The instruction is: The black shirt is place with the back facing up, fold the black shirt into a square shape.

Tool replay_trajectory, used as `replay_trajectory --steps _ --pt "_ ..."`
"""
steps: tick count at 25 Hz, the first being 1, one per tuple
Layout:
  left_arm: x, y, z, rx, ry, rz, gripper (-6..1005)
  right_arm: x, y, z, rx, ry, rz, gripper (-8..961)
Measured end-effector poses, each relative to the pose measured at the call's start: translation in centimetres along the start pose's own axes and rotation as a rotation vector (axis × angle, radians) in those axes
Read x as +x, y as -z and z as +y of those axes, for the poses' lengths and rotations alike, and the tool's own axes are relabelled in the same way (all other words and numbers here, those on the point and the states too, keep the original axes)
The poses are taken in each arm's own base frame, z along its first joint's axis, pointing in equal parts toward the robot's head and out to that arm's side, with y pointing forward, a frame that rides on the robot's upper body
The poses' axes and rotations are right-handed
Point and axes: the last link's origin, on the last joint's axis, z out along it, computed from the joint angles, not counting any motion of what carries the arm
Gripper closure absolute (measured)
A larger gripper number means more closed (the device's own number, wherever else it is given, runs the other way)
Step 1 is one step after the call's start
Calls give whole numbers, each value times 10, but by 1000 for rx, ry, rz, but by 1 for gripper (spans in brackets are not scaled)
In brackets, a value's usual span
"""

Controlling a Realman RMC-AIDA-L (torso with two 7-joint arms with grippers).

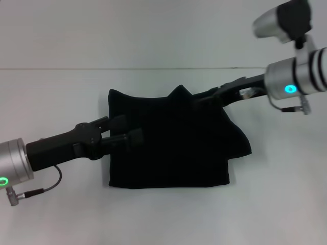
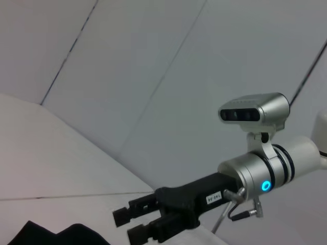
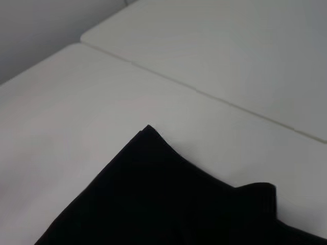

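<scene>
You have the black shirt, soft, light and floppy, lying part-folded mid-table, so pinch a doubled edge or corner, with the left gripper parted over its left edge and the right gripper parted at its far right.

head view looks down at the black shirt; both wrist views skim its edge.

Lab; bare white table; plain wall.
</scene>
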Motion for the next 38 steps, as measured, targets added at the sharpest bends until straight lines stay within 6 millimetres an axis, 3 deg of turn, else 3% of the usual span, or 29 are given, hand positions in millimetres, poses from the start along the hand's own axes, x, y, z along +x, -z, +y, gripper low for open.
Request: replay_trajectory --steps 3,14,18,25,30,33,38 --pt "1 -1 -2 10 -1 -1 50 0 -9 4 14 4 9 157" --pt "7 -5 -11 55 -10 -9 51 12 -29 14 30 -17 22 534" --pt "9 -6 -13 58 -16 -12 51 17 -32 15 28 -23 32 540" --pt "12 -8 -16 73 -23 -15 50 20 -30 15 16 -30 24 550" --pt "13 -8 -18 84 -22 -15 50 21 -28 13 20 -29 11 747" --pt "13 -9 -18 82 -21 -15 50 21 -27 12 16 -38 -13 938" --pt "12 -11 -18 85 -15 -11 50 28 -18 2 32 -100 -79 938"
